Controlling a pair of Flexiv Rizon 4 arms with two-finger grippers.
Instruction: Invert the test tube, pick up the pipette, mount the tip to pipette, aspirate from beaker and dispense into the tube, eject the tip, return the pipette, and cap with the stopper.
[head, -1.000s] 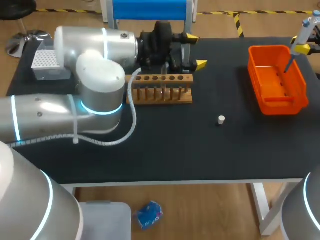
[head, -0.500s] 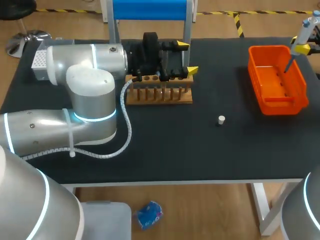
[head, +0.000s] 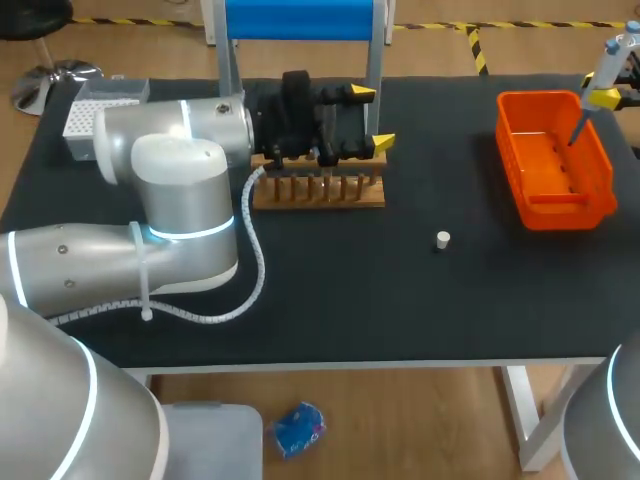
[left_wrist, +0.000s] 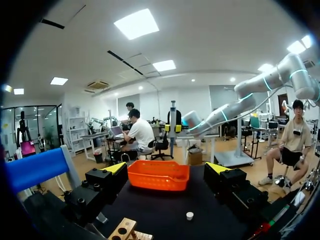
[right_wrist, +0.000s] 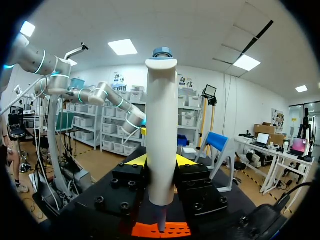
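While our right pincer (right_wrist: 160, 161) is clamping the pipette (right_wrist: 161, 125) over the bin (head: 530, 97), our empty left pincer (left_wrist: 166, 169) is hanging open and the stopper (head: 442, 239) is lying unused.

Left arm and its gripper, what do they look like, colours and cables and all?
The left arm is made of thick, rounded silver and white segments, with glowing cyan rings at the joints. A white spiral-wrapped cable loops along it toward the wrist. The left gripper has a black blocky body and two black fingers ending in bright yellow tips.
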